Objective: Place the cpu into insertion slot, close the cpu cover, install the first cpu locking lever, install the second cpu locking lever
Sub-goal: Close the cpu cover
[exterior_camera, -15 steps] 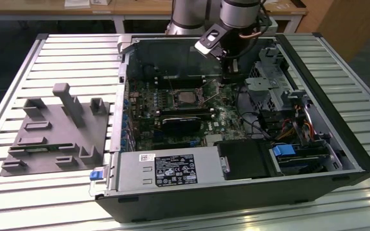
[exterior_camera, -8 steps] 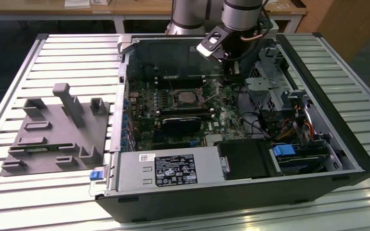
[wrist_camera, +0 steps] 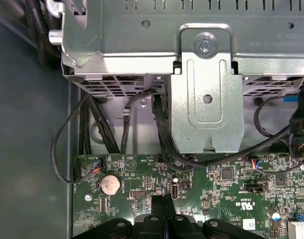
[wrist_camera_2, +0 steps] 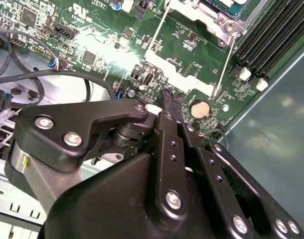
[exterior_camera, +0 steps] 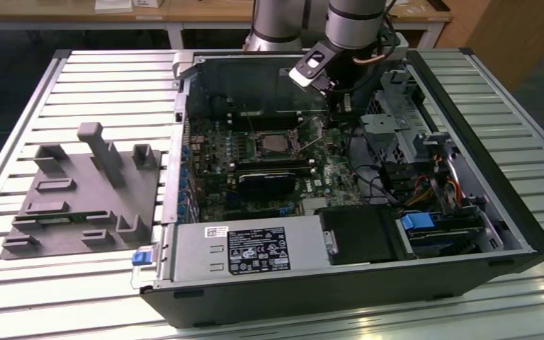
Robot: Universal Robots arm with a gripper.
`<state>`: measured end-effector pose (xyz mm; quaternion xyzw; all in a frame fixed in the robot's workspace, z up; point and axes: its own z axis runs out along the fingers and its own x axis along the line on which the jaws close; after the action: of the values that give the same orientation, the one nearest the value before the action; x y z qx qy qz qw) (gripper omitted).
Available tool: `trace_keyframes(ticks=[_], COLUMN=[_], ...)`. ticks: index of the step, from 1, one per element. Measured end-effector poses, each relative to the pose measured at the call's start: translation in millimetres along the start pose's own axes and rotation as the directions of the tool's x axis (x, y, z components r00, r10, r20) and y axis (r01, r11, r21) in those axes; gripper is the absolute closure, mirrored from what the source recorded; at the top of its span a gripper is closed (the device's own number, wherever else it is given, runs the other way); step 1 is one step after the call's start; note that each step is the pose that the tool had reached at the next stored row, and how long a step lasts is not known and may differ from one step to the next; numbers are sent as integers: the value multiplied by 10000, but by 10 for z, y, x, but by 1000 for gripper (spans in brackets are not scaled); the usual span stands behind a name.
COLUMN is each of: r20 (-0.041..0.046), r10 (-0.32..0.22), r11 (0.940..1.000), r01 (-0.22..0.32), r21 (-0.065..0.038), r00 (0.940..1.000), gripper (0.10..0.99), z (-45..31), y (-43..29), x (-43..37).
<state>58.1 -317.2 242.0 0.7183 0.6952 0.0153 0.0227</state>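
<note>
- Open computer case on the counter: white label on the power supply, print too small to read.
- Tool, fingers pressed together and empty, low over the circuit board; a slip could snag a thin lever.
- The cpu looks seated in the insertion slot.

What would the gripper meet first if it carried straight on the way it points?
Most likely the green motherboard, beside the coin battery: the gripper points down at it, though depth is unclear.
</note>
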Motion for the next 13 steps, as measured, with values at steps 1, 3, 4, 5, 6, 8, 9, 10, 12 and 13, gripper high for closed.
trace_keyframes(ticks=[1, 3, 4, 5, 6, 8, 9, 10, 12, 13], r20=[-1, 1, 5, 11, 15, 28, 33, 37, 40, 40], r10=[0, -3, -4, -5, -7, -12, -14, -16, -17, -17], r11=[10000, 10000, 9998, 9993, 9986, 9960, 9945, 9929, 9924, 9922], r01=[0, 3, 4, 4, 6, 9, 10, 11, 12, 12], r21=[0, 92, 218, 368, 535, 893, 1051, 1186, 1229, 1243], r00=[10000, 10000, 10000, 10000, 10000, 10000, 10000, 10000, 10000, 10000], gripper=[984, 984, 984, 984, 984, 984, 984, 984, 984, 984], z=[0, 2, 3, 4, 6, 8, 9, 10, 10, 10], y=[0, 2, 4, 7, 10, 17, 20, 22, 22, 22], x=[0, 0, 0, 0, 1, 1, 1, 1, 1, 1])
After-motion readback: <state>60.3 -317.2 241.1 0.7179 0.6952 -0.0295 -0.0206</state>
